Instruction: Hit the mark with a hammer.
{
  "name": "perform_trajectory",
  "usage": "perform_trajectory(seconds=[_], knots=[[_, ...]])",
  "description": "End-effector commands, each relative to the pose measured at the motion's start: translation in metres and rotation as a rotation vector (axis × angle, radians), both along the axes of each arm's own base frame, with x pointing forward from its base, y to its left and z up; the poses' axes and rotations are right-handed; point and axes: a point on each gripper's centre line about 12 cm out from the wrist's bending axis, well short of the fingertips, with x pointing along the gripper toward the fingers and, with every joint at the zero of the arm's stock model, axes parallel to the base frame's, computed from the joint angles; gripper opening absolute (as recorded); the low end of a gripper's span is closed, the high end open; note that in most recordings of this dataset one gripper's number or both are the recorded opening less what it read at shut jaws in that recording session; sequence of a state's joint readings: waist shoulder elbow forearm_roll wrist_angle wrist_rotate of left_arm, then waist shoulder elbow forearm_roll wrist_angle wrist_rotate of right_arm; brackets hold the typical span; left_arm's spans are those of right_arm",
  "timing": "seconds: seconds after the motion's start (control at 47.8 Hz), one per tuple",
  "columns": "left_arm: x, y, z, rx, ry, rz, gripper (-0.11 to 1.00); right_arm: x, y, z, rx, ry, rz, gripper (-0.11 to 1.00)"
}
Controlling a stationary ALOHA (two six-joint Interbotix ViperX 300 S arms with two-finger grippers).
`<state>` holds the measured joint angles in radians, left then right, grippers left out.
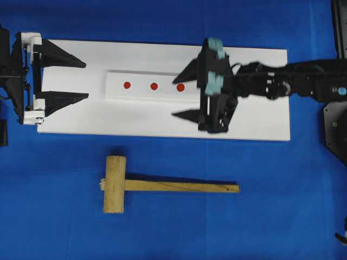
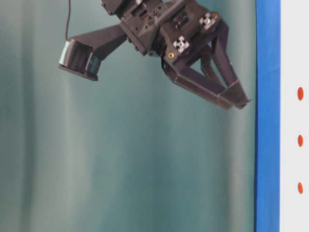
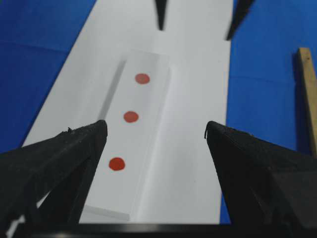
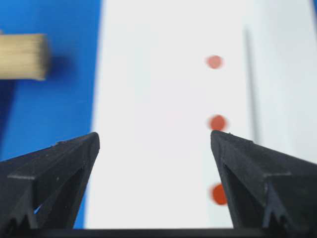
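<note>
Hammer lies below and left of our right claw, unheld.

On the blue counter [image 1: 54, 227] the white board [image 1: 260, 124] carries the bar whose nearest mark [image 1: 180, 86] sits by the wide, empty right claw's [image 1: 181, 98] upper tip. The hammer [image 1: 162, 186] lies lower centre, handle running right, nearer this claw than the wide, empty left claw [image 1: 85, 81].
</note>
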<state>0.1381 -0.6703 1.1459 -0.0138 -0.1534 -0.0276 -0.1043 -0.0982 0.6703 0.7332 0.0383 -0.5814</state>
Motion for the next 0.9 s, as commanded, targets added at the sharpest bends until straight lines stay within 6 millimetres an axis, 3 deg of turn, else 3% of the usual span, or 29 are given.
perform_trajectory(seconds=[0.0,0.23,0.607,0.879], knots=[[0.003,0.0,0.009,0.004,-0.026,-0.001,0.78,-0.005,-0.002,0.016,-0.003,-0.028,0.009,0.82],[0.0,-0.006,0.012,0.011,-0.043,-0.028,0.78,-0.042,-0.002,0.041,-0.017,-0.081,0.018,0.82],[-0.009,-0.021,0.022,0.03,-0.1,-0.093,0.78,-0.136,0.008,0.081,-0.065,-0.263,0.03,0.82],[-0.029,-0.025,0.03,0.086,-0.162,-0.116,0.78,-0.187,0.019,0.08,-0.082,-0.358,0.056,0.82]])
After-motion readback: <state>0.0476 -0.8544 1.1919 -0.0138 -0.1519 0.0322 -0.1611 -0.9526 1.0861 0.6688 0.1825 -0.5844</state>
